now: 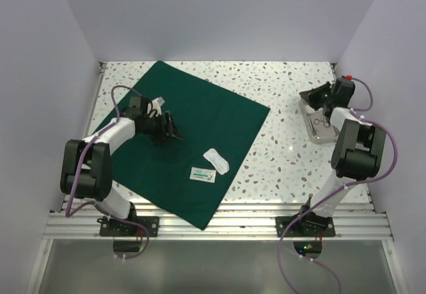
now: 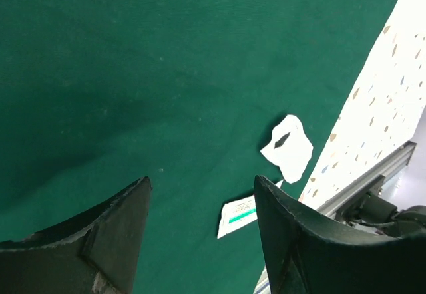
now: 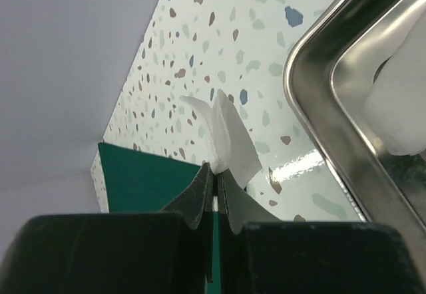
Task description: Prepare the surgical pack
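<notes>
The surgical pack [image 1: 193, 134] lies opened out as a broad dark green sheet on the left half of the speckled table [image 1: 279, 88]. It is turned diamond-wise, its near corner reaching the metal rail [image 1: 266, 222] at the front edge. The left gripper [image 2: 201, 184] hangs over the cloth's left part with its jaws spread wide and nothing between them; from overhead I can't tell whether the tips touch the cloth. Toward the sheet's right edge lies a crumpled white packet [image 2: 286, 149]. Just beside it is a flat green-striped packet [image 2: 237, 216], its print too small to read and one end partly cut off by a finger in the wrist view. Across the table, the right gripper [image 3: 215, 174] is pinched tight on a thin white piece [image 3: 226, 134] that sticks up out of the tips; what it is made of I can't say. It sits beside the steel tray [image 3: 313, 74], of which only a corner shows at the wrist, with a blurred white object [image 3: 399, 108] inside. From above, the arm hides much of the tray.
</notes>
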`<state>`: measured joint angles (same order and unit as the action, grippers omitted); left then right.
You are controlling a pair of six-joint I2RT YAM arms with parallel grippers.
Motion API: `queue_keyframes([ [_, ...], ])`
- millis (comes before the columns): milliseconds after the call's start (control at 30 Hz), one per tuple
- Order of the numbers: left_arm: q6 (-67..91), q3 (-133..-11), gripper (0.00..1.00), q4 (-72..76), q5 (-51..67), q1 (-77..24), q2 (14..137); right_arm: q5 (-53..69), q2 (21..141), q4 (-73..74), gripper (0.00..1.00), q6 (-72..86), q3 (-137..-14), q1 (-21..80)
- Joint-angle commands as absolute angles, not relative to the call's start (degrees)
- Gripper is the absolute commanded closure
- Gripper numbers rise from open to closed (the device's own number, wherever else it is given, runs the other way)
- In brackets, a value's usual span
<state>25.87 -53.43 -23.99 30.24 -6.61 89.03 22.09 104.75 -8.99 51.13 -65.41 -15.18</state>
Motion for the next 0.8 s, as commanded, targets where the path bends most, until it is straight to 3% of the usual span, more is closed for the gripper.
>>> queue_keyframes([
  [0, 24.43, -57.91, 0.33, -21.44, 33.83, -5.80, 93.15, 18.72, 104.41, -15.37, 1.00, 52.11, -64.69, -17.22],
  [267, 22.50, -66.44, 0.34, -24.26, 35.59, -4.22, 100.80, 19.16, 108.36, -14.86, 1.00, 51.07, -64.86, -22.50],
  [767, 24.26, -68.82, 0.36, -23.47, 38.58, -3.87, 104.77, 17.93, 110.39, -3.79, 1.00, 45.18, -62.49, -26.89],
])
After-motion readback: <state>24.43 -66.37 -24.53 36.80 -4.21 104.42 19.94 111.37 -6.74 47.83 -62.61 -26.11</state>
